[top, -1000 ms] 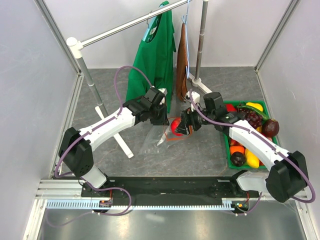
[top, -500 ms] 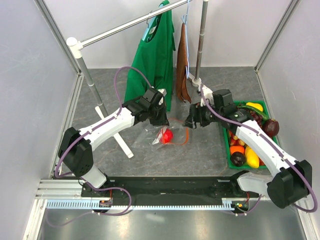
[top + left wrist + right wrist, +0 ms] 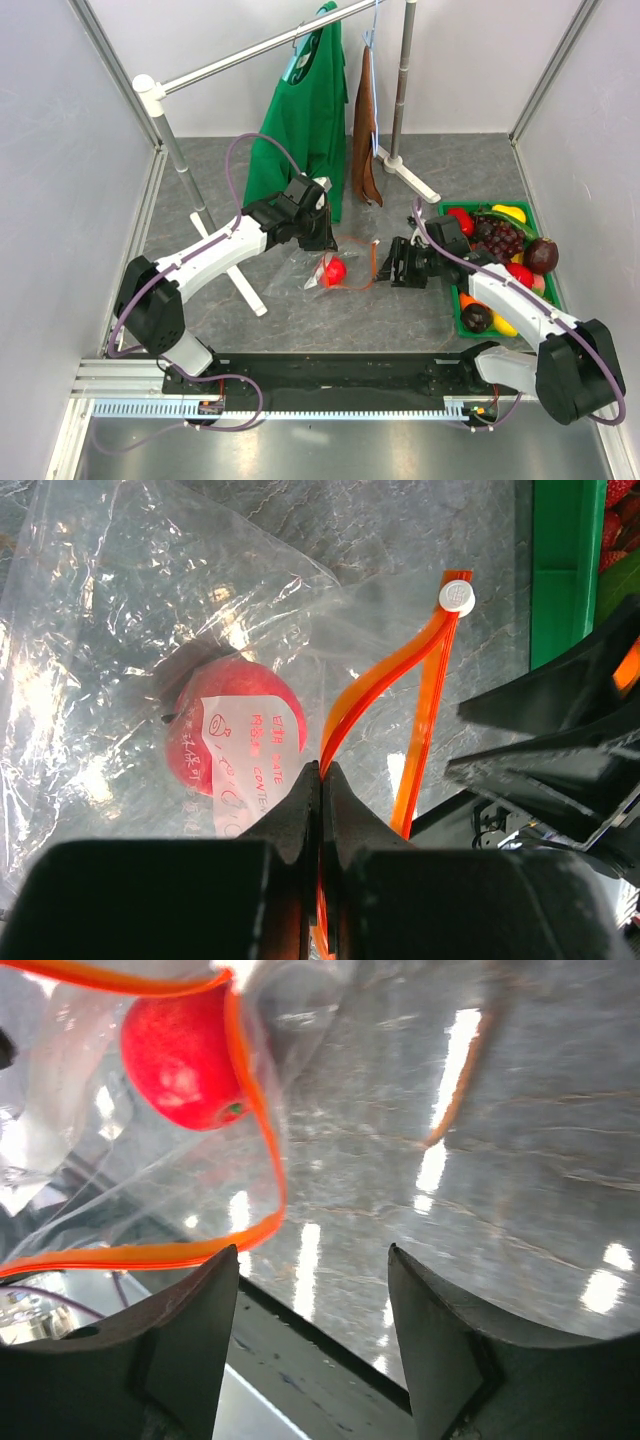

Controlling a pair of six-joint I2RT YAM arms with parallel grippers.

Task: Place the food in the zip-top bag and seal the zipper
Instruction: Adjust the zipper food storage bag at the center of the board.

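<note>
Left gripper [image 3: 321,780] pinched zipper [image 3: 345,698]; right gripper [image 3: 313,1325] stood wide, empty. Risk: strip could slip free, collapsing bag [image 3: 150,600] mouth before more fruit.

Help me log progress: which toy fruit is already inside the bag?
The red apple, alone inside the clear zip-top bag; the other fruits lie in the green tray.

Grey, perhaps marbled tabletop [image 3: 470,165]; white walls [image 3: 480,60]
</note>
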